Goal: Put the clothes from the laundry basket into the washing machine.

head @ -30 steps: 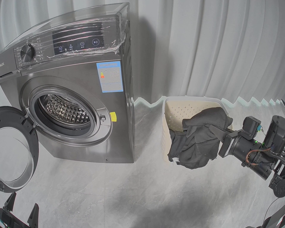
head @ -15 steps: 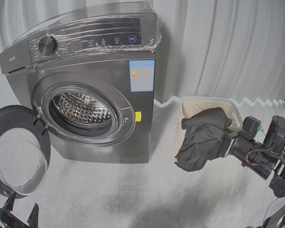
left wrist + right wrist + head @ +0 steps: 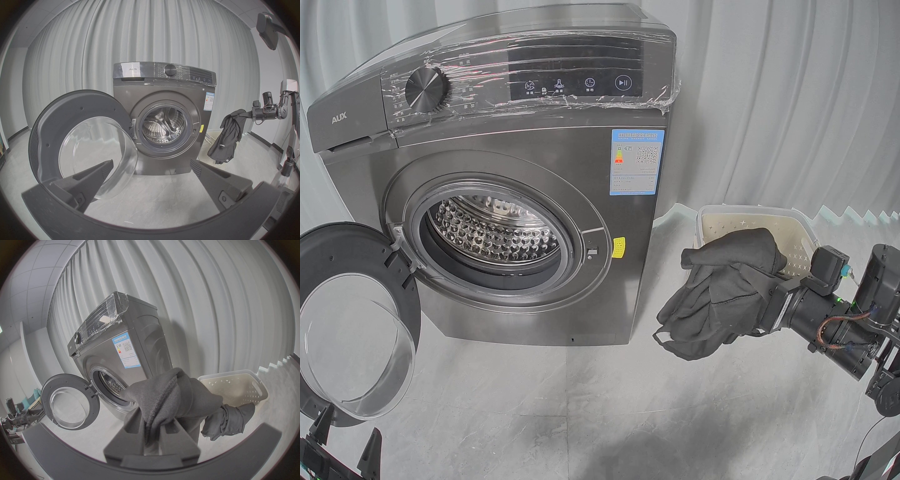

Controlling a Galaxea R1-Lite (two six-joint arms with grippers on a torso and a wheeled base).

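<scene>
A dark grey garment (image 3: 725,287) hangs in the air to the right of the washing machine (image 3: 550,156), just in front of the cream laundry basket (image 3: 794,228). My right gripper (image 3: 153,427) is shut on a bunched fold of the garment (image 3: 168,396), whose rest droops toward the floor. The machine's round door (image 3: 356,337) is swung wide to the left, leaving the steel drum (image 3: 494,231) exposed. My left gripper (image 3: 151,162) stands open and well above the floor, in front of the machine at about door height, with nothing between its fingers.
White curtains (image 3: 787,94) run behind the machine and basket. The basket's inside (image 3: 237,387) looks bare where I can see it. Pale tiled floor (image 3: 600,400) stretches in front of the machine. The open door juts into the space at the left.
The camera has swung, so machine and basket slid rightward in the picture. The garment, draped over the basket's front edge before, now hangs clear of it, closer to the machine.
</scene>
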